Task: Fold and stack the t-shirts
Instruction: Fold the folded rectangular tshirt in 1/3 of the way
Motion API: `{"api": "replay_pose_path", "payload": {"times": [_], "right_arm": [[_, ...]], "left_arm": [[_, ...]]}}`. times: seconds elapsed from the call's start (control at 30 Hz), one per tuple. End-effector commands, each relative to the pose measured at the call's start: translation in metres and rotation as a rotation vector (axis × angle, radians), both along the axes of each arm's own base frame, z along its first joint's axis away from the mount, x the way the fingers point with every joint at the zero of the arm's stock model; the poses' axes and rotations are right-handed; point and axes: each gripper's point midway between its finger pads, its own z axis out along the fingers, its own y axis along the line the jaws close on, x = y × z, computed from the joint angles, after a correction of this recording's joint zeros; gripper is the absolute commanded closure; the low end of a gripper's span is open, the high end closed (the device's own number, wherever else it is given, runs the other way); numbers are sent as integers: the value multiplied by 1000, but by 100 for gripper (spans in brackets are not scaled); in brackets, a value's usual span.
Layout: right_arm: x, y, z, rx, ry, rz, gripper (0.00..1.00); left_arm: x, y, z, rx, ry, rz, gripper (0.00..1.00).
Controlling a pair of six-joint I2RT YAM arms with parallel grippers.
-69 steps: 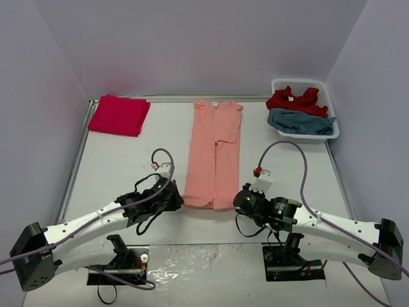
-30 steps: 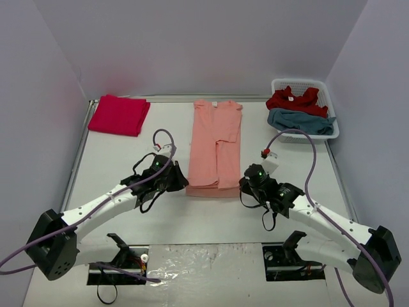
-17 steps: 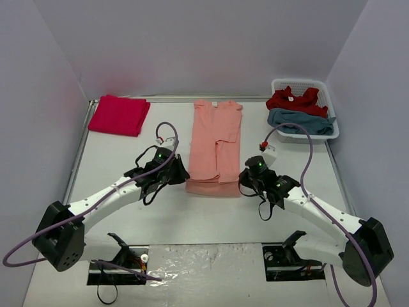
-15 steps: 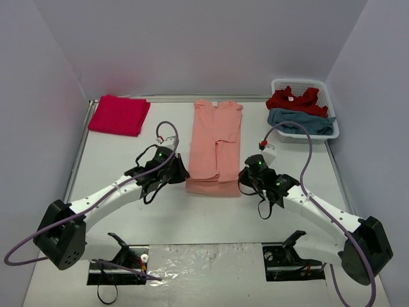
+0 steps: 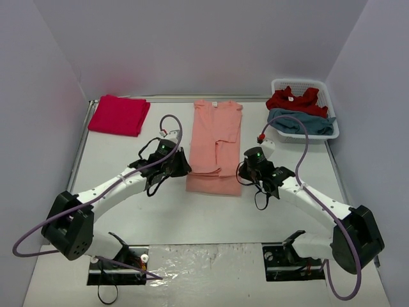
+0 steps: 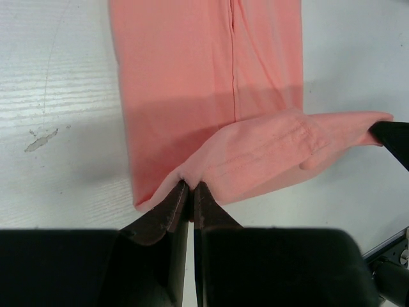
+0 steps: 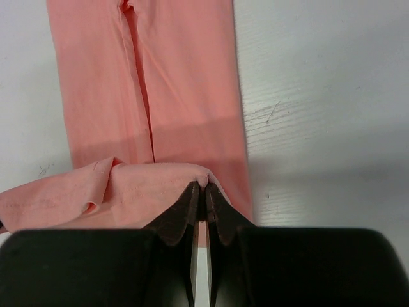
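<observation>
Salmon-orange soft cloth t-shirt (image 5: 216, 137) lies in the middle of the white flat surface (image 5: 128, 211). It is a long, thin strip, with its neck end at the far side and its bottom end near me. Most of it lies flat. The bottom end is lifted up and bent over the flat part, so a soft roll of cloth runs across the strip.

My left pincer (image 6: 189, 188) is closed tight on the left corner of that lifted end. My right pincer (image 7: 203, 188) is closed tight on the right corner. Both pincers sit low over the surface, one on each side of the strip. The cloth hangs a little loose between them.

At the far left corner of the surface lies a crimson red cloth t-shirt (image 5: 119, 115). It is folded into a neat flat shape, well apart from the orange one.

At the far right stands a white plastic basket with slots (image 5: 305, 83). Inside it are a dark red crumpled t-shirt (image 5: 294, 100) at the back and a dusty teal-blue t-shirt (image 5: 300, 121) at the front, both bunched up.
</observation>
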Motion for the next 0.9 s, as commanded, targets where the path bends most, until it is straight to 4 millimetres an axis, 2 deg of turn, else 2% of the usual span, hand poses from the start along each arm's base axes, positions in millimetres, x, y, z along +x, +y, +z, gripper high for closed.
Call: {"api": "replay_pose_path", "payload": {"times": [0.0,0.43,0.87], "right_arm": [[16,0,14,-4,-40,-4,100],[48,-4,14,-7,-46,1,100],[76,-4,12,-29,-35,16,100]], "left_arm": [[17,-9,28,-31,-72,-22,98],[42,-16,20,-1,-64,-21,98],[65,-17,25,2,-83,-8,98]]}}
